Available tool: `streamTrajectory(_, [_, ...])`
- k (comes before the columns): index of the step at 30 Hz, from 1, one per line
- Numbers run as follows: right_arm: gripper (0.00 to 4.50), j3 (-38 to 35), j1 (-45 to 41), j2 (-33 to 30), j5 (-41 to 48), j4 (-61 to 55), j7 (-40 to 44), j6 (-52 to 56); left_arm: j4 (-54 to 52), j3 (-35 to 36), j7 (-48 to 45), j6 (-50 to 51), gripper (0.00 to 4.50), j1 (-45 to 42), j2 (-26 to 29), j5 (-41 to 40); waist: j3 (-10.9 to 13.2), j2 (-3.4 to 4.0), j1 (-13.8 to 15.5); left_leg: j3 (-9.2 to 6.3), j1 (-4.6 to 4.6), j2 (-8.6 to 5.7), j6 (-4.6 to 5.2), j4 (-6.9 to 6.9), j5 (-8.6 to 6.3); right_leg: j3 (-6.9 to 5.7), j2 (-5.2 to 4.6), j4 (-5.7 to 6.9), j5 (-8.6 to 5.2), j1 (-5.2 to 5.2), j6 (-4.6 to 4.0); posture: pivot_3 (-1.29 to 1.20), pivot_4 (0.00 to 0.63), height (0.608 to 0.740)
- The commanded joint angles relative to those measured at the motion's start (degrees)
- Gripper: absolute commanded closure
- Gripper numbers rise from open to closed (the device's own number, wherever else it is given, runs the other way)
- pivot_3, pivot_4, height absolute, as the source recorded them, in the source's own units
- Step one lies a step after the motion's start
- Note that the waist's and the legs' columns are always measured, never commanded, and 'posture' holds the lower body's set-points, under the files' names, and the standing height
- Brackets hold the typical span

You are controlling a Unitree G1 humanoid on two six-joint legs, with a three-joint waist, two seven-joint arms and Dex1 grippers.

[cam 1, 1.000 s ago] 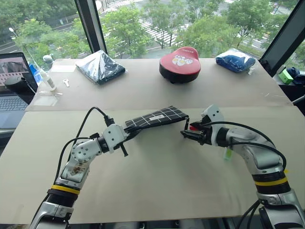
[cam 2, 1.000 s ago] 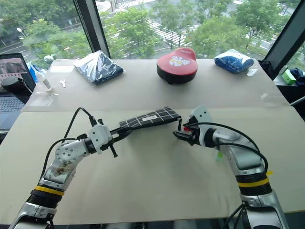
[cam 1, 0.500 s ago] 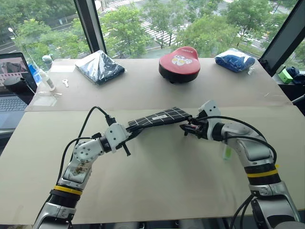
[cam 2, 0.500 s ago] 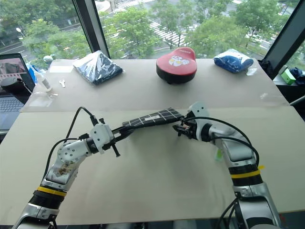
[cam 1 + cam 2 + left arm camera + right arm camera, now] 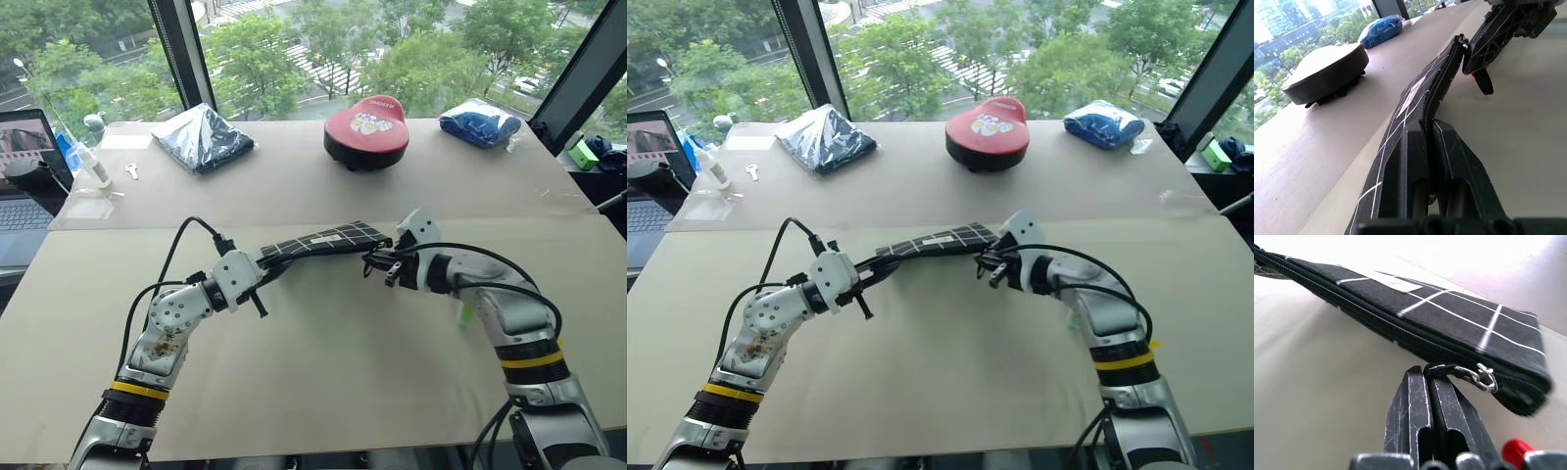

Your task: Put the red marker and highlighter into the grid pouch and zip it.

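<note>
Two pincers meet at centre frame: left pincer [image 5: 263,277] clamps the grid pouch [image 5: 323,241] end, right pincer [image 5: 1429,382] closed at its pull cord [image 5: 1442,369]; highlighter [image 5: 465,314] half-hidden behind right forearm.

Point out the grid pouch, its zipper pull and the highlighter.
grid pouch [image 5: 323,240], left eye view, on its gridded side panel.
zipper pull [image 5: 1481,375], right wrist view, on the metal clasp.
highlighter [image 5: 466,314], left eye view, on its green body beside the right forearm.

head pair – down over table [image 5: 323,382] | wrists – close on grid pouch [image 5: 1449,318]
</note>
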Motion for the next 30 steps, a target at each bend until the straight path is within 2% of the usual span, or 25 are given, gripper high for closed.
streamTrajectory(1, [4.46, 2.1, -2.3, 1.5, -1.0, -1.8, -0.3, -2.0, -2.5, 0.5, 0.2, -0.3, 4.50, 0.0, -0.2, 0.4, 0.0, 0.00, 0.0, 0.00, -0.01, -0.01, 0.00, 0.00, 0.00, 0.00, 0.00, 0.01, 0.00, 0.00, 0.00, 0.00, 0.150, 0.740])
streamTrajectory(6, [4.46, 6.1, -8.2, 5.9, -1.4, -0.5, 1.6, -2.7, -2.1, 0.2, -0.5, -0.5, 4.50, -0.7, -0.5, 0.6, 0.0, 0.01, -0.4, 0.00, -0.01, -0.01, -0.01, 0.01, 0.01, 0.00, 0.00, 0.01, 0.00, -0.02, 0.00, 0.00, 0.150, 0.740])
streamTrajectory(13, [4.46, 6.3, -12.7, 8.4, 3.5, -1.1, 8.6, -1.2, -1.4, 0.3, -1.4, -0.7, 4.50, -1.3, -0.7, 0.7, 0.0, 0.01, -0.4, -0.04, -0.04, -0.02, -0.04, -0.03, 0.02, -0.04, 0.04, 0.08, 0.00, 0.02, 0.00, 0.00, 0.150, 0.740])
streamTrajectory(16, [4.46, 9.9, -13.4, 8.4, 1.8, 0.5, 10.7, -1.1, -1.1, 0.3, -1.8, -0.8, 4.50, -1.7, -0.8, 0.7, 0.0, 0.01, -0.6, -0.03, -0.05, -0.02, -0.03, -0.02, 0.02, -0.04, 0.04, 0.07, 0.00, 0.02, 0.00, 0.00, 0.150, 0.740])
streamTrajectory(20, [4.46, 16.2, -12.3, 6.2, -5.2, 4.8, 11.5, -5.9, -0.7, 0.4, -2.0, -0.9, 4.50, -2.2, -1.1, 0.7, 0.0, 0.01, -0.7, -0.03, -0.02, -0.01, -0.05, -0.06, 0.03, -0.06, 0.07, 0.09, 0.00, 0.00, 0.00, 0.00, 0.150, 0.740])
streamTrajectory(23, [4.46, 13.7, -14.8, 7.6, -7.6, 11.0, 7.1, -7.8, -0.8, 0.6, -2.1, -1.0, 4.50, -2.1, -1.2, 0.7, 0.0, 0.01, -1.0, -0.01, -0.03, -0.01, -0.06, -0.05, 0.03, -0.05, 0.07, 0.09, 0.00, 0.00, 0.01, 0.00, 0.150, 0.740])
streamTrajectory(30, [4.46, 11.1, -15.2, 5.0, -6.1, 10.5, 11.4, -8.8, -1.4, 0.9, -2.5, -0.6, 4.50, -1.6, -1.3, 0.4, 0.0, 0.01, -1.0, -0.02, -0.07, -0.01, -0.09, -0.06, 0.05, -0.05, 0.07, 0.07, 0.00, -0.04, 0.01, 0.00, 0.150, 0.740])
